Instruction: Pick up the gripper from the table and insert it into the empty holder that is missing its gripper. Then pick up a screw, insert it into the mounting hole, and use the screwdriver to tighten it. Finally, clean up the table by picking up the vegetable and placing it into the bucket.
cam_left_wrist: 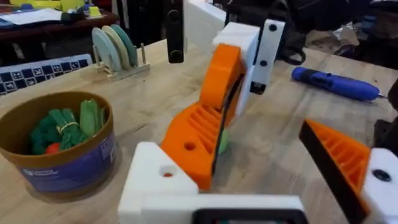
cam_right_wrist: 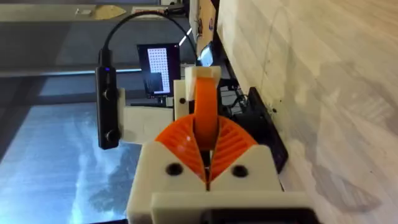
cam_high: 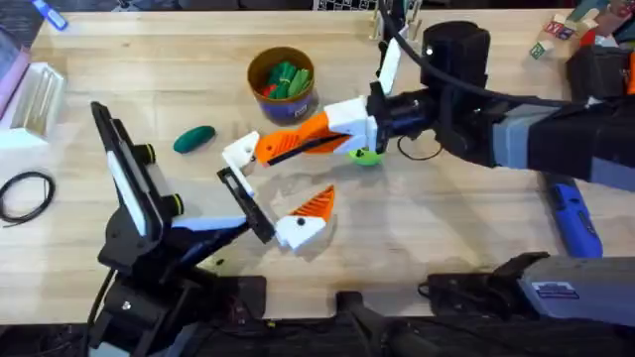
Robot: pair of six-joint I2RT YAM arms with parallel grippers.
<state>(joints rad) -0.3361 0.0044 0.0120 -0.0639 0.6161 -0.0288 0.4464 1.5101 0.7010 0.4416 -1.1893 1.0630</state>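
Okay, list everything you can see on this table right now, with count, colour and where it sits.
bucket: one, tan rim, blue-purple body, far centre of the table
toy greens: a bunch, green with red, inside the bucket
vegetable: one, dark green, left of the bucket
green disc: one, bright green, centre
screwdriver: one, blue, right side
cable: one, black, left edge
gripper: one, orange, held by the right end effector
holder: one, white, on the left end effector
left end effector: open, centre
right end effector: shut on the gripper, beside the holder
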